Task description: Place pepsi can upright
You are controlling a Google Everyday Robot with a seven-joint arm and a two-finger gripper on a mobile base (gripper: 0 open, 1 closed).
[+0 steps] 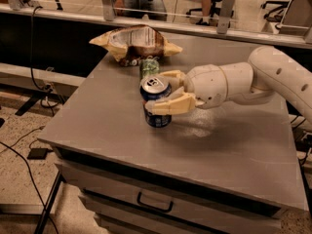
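The pepsi can [155, 88], dark blue with white markings and a silver top, stands upright on the grey table [107, 116], left of its middle. My gripper [157, 92] reaches in from the right and is opening around the pepsi can. The near finger [171, 105] crosses the front of the can. The far finger [170, 75] lies behind its top. The white arm [253, 77] runs off to the right edge of the view.
A green soda can [148, 66] stands just behind the pepsi can. A crumpled chip bag [136, 42] lies at the table's back left. The table has a drawer with a handle [154, 203] at the front. Cables lie on the floor at the left.
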